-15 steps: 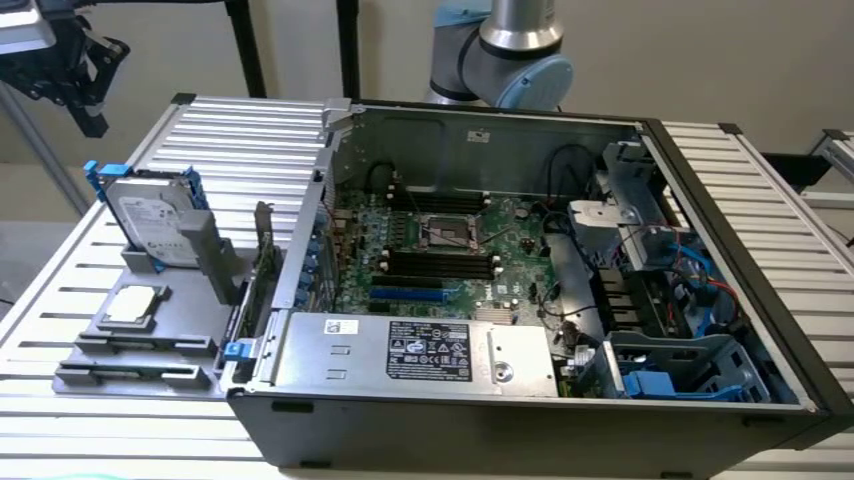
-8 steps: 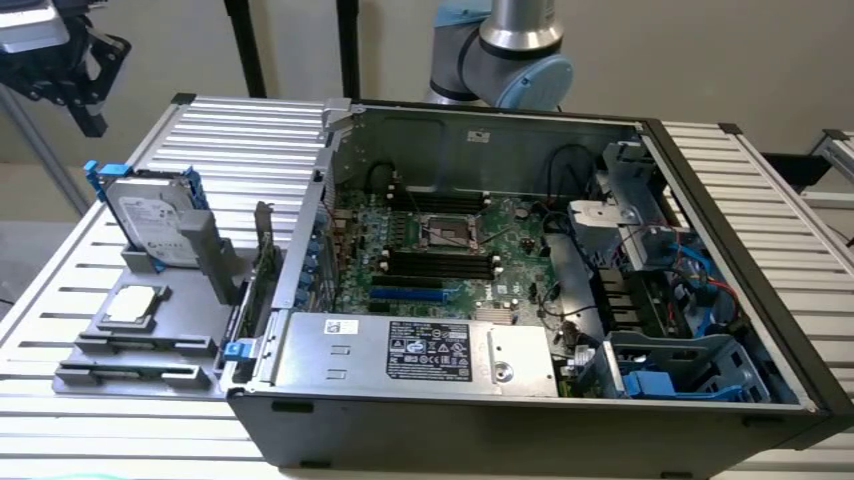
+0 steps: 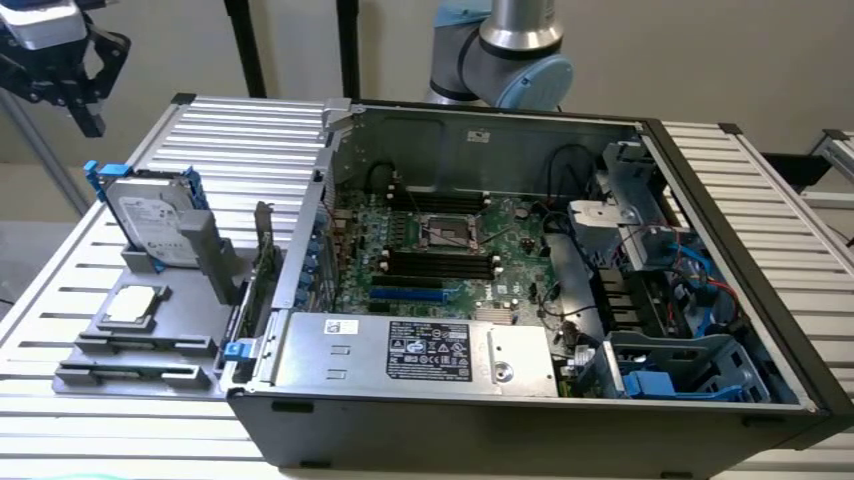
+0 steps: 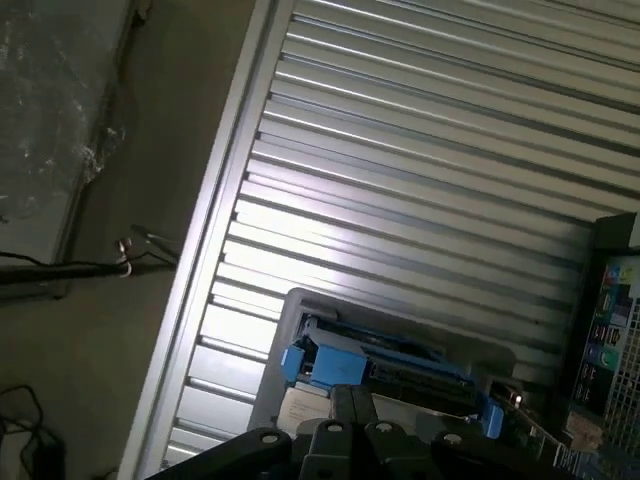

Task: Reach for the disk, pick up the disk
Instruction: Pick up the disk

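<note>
The disk [image 3: 151,213] is a silver-grey drive with a white label and bright blue rails. It stands tilted on edge in a grey holder [image 3: 200,255] at the exterior view's left. My gripper [image 3: 88,122] hangs in the air above and further to the exterior view's left of it, well apart from it. In the wrist view the two black fingertips [image 4: 345,400] are pressed together with nothing between them. The gripper [image 4: 352,398] is shut, and the disk [image 4: 385,362] with its blue rails lies just past the tips.
A slatted metal table [image 3: 247,125] carries an open computer case [image 3: 787,300] with motherboard and a silver box [image 3: 414,350] with a black label. A small square chip [image 3: 134,303] lies on the grey tray [image 3: 134,375]. The arm's base [image 3: 514,50] stands behind the case. Floor and cables [image 4: 60,268] lie off the table edge.
</note>
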Motion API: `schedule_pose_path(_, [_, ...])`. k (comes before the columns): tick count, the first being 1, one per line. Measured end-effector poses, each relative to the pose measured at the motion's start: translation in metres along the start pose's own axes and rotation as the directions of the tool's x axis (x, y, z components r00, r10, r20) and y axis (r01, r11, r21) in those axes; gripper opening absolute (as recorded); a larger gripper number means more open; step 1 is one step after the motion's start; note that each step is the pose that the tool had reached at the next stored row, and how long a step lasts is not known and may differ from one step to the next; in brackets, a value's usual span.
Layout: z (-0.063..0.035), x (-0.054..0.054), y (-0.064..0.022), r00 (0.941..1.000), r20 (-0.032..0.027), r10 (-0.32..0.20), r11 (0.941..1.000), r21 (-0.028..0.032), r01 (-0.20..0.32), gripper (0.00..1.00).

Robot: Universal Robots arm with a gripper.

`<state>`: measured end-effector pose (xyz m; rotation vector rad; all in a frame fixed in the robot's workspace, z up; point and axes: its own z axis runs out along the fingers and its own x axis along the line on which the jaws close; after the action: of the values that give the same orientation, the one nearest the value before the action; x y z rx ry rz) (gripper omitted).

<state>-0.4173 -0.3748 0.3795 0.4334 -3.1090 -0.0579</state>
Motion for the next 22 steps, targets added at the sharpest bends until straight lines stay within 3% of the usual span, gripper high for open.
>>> schedule_pose_path(6, [0.0000,0.0000,0.0000,0.9941,-0.0040,-0.108,0.9942,-0.0006,0.108,0.11])
schedule_pose_path(11, [0.0000,0.0000,0.0000,0.9802,-0.0072,-0.198,0.9802,-0.0013,0.198,0.11])
schedule_pose_path(17, [0.0000,0.0000,0.0000,0.9528,-0.0110,-0.303,0.9529,-0.0027,0.303,0.11])
schedule_pose_path(22, [0.0000,0.0000,0.0000,0.9211,-0.0141,-0.389,0.9212,-0.0041,0.389,0.11])
